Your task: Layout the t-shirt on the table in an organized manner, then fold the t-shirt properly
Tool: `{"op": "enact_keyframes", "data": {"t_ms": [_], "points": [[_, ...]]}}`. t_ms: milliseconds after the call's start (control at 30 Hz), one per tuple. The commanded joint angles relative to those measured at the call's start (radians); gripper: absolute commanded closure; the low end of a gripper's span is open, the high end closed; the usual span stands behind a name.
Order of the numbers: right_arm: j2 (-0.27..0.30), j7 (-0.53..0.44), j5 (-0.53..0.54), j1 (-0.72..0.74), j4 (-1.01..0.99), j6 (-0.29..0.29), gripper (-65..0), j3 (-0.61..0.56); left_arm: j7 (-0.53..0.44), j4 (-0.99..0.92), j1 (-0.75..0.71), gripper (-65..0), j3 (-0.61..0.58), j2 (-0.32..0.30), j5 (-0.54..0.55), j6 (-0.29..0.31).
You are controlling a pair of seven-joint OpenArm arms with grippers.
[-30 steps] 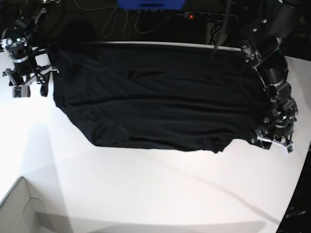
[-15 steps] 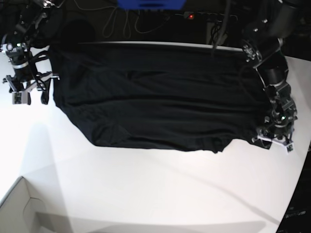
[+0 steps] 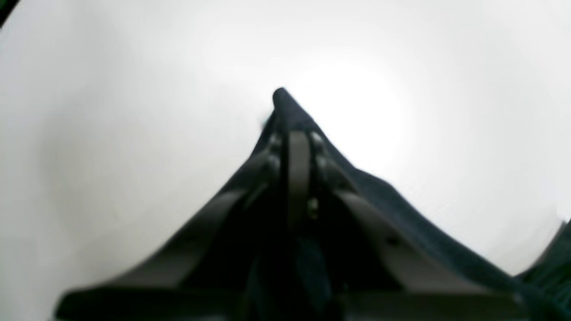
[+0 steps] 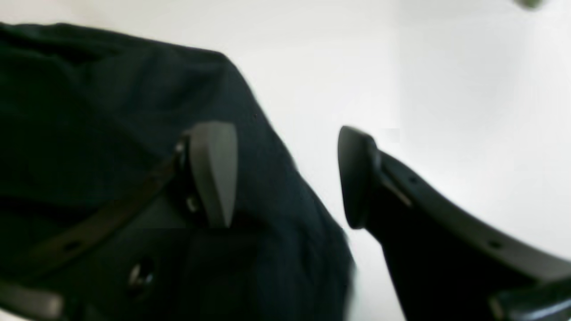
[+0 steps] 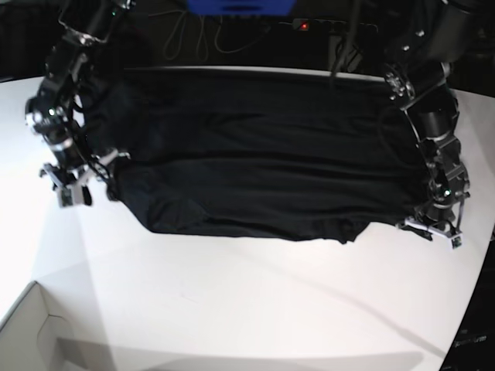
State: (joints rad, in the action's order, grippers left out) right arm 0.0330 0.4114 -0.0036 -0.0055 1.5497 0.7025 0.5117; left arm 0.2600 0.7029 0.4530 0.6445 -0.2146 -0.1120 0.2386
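Since earlier, right pincer (image 5: pixel 72 188) has swung in, spread astride the t-shirt (image 5: pixel 255 162) edge; left pincer (image 3: pixel 292 133) pinches its corner, readying a straightening pull across the tabletop (image 5: pixel 255 309).

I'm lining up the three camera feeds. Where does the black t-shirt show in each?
Base: the t-shirt spreads across the upper middle.
Left wrist: its corner pokes out at centre.
Right wrist: it fills the left half.
Shared landmark: the white table.

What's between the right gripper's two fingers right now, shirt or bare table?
Right wrist view: the right gripper stands open; the t-shirt's edge runs through the gap, with bare table beyond it.
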Motion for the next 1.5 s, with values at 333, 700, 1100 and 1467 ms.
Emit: {"op": "enact_keyframes", "data": {"t_ms": [333,700,1100,1467], "points": [[0.023,-0.026,0.017,0.224,-0.291,-0.004,-36.5,-0.015,0.109,0.195,0.002,-0.2,0.001,-0.013,0.011,0.002],[0.052,-0.035,0.017,0.259,-0.423,-0.004,-36.5,-0.129,0.131,0.246,-0.027,-0.2,-0.007,-0.015,0.127,0.002],[0.078,-0.029,0.017,0.259,-0.427,-0.004,-21.4,-0.204,0.131,0.246,-0.027,-0.2,-0.004,-0.015,0.127,0.002],[0.089,-0.024,0.020,0.212,-0.366,-0.004,0.0,-0.196,0.131,0.251,-0.035,-0.2,-0.001,-0.015,0.133,0.002]]}}
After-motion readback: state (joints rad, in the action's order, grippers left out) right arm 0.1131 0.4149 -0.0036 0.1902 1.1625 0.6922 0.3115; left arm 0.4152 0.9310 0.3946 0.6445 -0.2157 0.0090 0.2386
